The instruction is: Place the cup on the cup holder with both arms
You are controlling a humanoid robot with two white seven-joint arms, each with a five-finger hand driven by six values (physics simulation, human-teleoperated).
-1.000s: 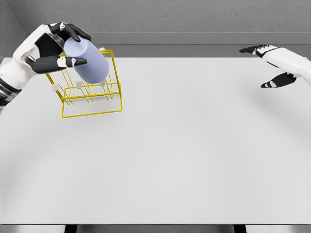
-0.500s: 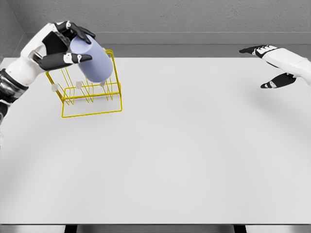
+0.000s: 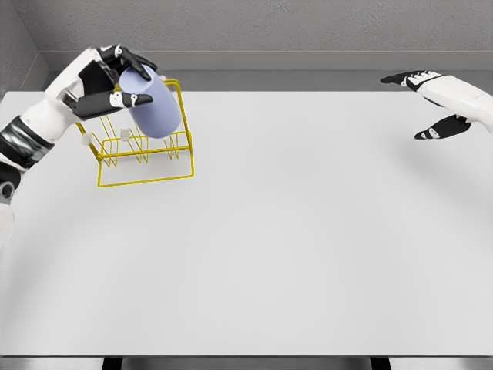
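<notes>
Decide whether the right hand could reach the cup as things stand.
Probably not: the right hand hovers open across the table, while the cup is in the left hand over the rack.

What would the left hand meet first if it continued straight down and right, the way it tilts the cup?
Probably the yellow wire cup holder: the left hand holds the lilac cup just above its pegs, though depth is unclear.

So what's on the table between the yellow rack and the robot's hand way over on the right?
Nothing. In the head view, only bare white table lies between the yellow rack and the right hand.
</notes>
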